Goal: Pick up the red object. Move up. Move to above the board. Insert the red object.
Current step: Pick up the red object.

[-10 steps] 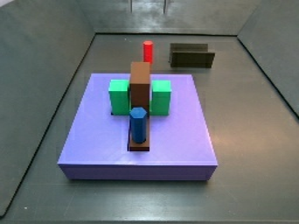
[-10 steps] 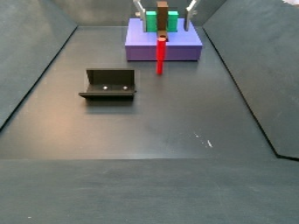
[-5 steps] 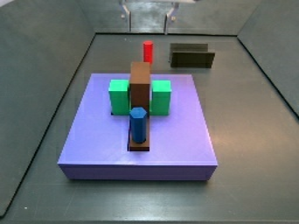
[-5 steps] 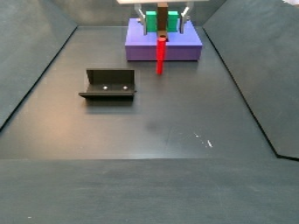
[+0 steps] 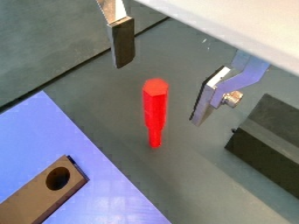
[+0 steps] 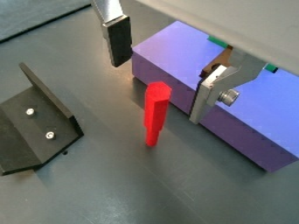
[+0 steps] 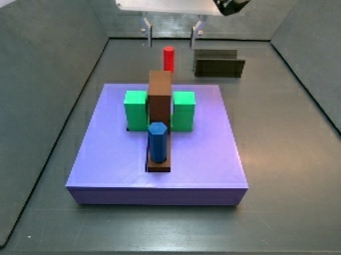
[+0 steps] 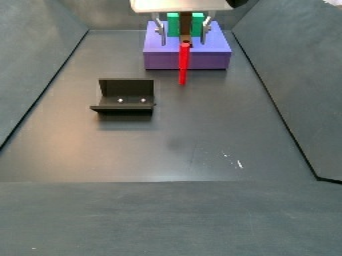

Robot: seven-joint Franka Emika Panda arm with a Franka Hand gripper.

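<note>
In a side view, the blue peg [image 7: 158,141] is seen nearest, standing in the board [image 7: 160,105] on the purple slab [image 7: 107,159]. Beyond, the red object [image 7: 168,58] stands upright on the floor. Above it the gripper [image 7: 170,33] is held, jaws open. No writing is seen.

My gripper [image 6: 162,63] hangs above the dark floor [image 6: 140,188] with its jaws spread wide. One finger [image 6: 115,41] shows its dark pad. The opposite finger [image 6: 212,92] is a silver plate in front of the purple slab [image 6: 222,109]. The red object [image 6: 155,115] stands upright on the floor between and below the fingers, touching neither. The fixture [image 6: 35,122] sits beside it, apart from the peg.
</note>
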